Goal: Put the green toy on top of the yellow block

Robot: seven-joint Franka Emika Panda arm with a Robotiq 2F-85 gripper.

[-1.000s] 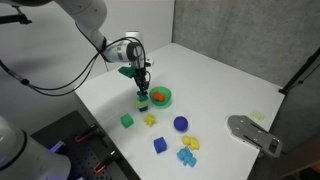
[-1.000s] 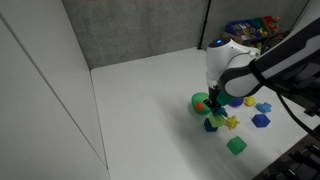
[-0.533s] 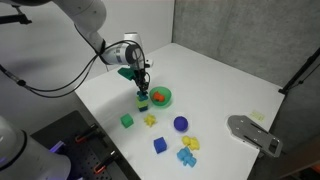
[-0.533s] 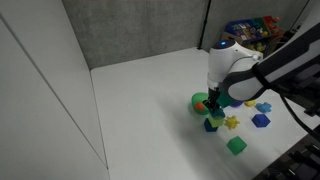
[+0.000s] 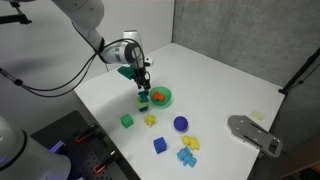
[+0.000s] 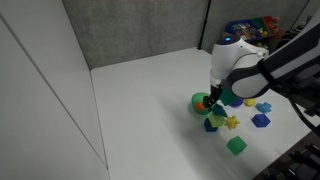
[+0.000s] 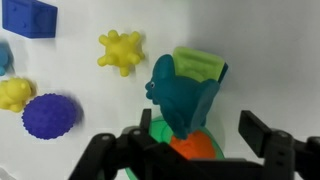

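Dark green toy sits atop yellow block, unheld, beneath the wide-spread hand.

White table, green bowl, yellow block, light-green cube, yellow star piece (just beside the cube), purple ball

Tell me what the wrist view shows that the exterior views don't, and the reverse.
Wrist only: the green toy up close, the yellow block edging out behind it, and the gripper open around it. Exterior only: the arm, the light-green cube and the grey device. Both: the bowl, purple ball, blue block and spiky yellow piece.
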